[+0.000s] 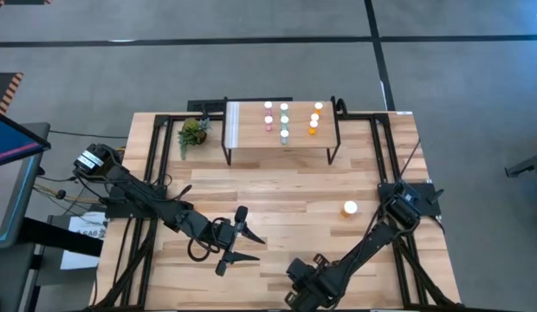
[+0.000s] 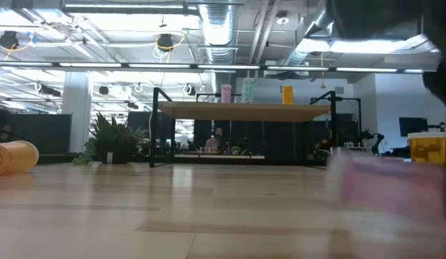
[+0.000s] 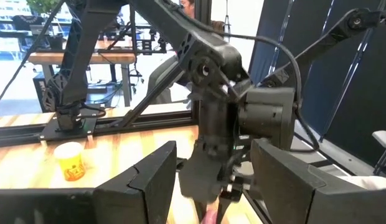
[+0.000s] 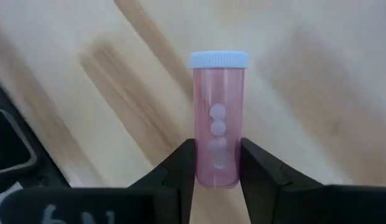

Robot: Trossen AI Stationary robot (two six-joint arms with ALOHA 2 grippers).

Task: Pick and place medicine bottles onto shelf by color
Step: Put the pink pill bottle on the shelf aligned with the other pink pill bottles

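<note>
Right gripper (image 4: 216, 165) low at the table's near edge, about 6 o'clock from table centre in the high view; its two dark fingers (image 4: 180, 168) press both sides of a pink bottle (image 4: 218, 118) with a white cap, pills visible inside, the bottle held sideways just off the wood. Left gripper (image 1: 238, 236) sits at about 8 o'clock, its fingers spread apart over bare tabletop (image 1: 286, 186), holding nothing. Shelf (image 1: 251, 130) stands at 12 o'clock, far edge of the table, carrying eight bottles in three files: pink ones (image 1: 268, 115) toward its middle, teal ones (image 1: 284, 121) just beside them, orange ones (image 1: 315, 117) toward the 3 o'clock end. One orange bottle (image 1: 350, 208) stands alone on the table at about 3 o'clock, well apart from the shelf. A small green plant (image 1: 194, 132) sits just beside the shelf on its 9 o'clock side.
</note>
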